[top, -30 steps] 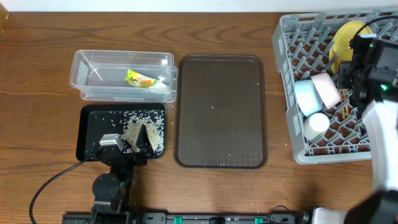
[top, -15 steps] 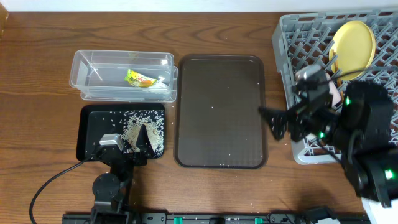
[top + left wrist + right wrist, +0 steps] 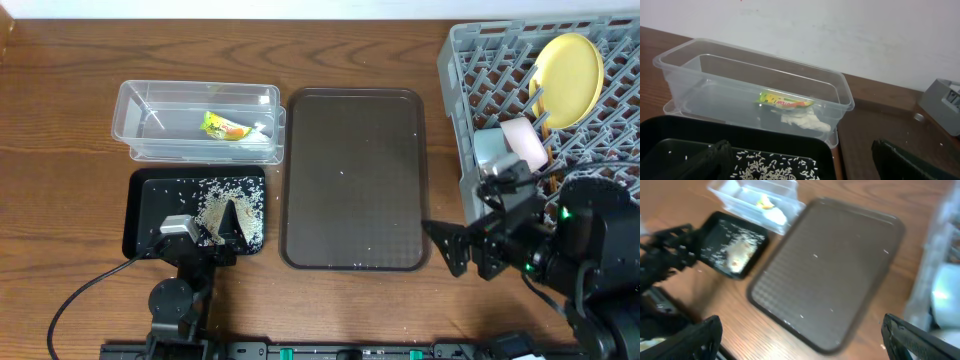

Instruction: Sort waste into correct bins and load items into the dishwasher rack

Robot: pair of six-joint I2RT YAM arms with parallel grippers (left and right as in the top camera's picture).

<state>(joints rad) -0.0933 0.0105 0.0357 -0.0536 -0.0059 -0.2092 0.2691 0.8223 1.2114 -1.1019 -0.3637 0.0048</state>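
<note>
**Waste binned, dishes racked, both arms empty-handed**

From overhead, the sorting looks all but done, to my eye. The clear tub [image 3: 160,125] holds the snack wrapper [image 3: 225,126]; just in front of it, the black tray [image 3: 145,205] carries the rice scraps [image 3: 238,203], heaped toward its right side. That keeps dry litter and food apart, 1 bin each. The brown serving tray [image 3: 353,180] between bins and rack bears only a few pale specks. In the dishwasher rack [image 3: 455,100] the yellow plate [image 3: 572,65] stands on edge among the pegs, and the white bowl [image 3: 524,143] and light blue bowl [image 3: 487,150] lie tipped side by side, likely so water can reach and drain; the chopsticks I cannot pick out with certainty. The left gripper [image 3: 205,232] hovers over the black tray's near edge; the right gripper [image 3: 442,250] hangs between serving tray and rack, touching neither.

The left wrist view shows its 2 fingers spread wide with nothing between them; beyond sit the rice scraps [image 3: 775,167], the black tray [image 3: 740,131] and the clear tub [image 3: 755,55], with the snack wrapper [image 3: 785,101] lying on the white paper [image 3: 802,119].

The right wrist view is blurred; its fingers also stand well apart and bare above the brown serving tray [image 3: 830,270], the bins lying beyond it.
</note>
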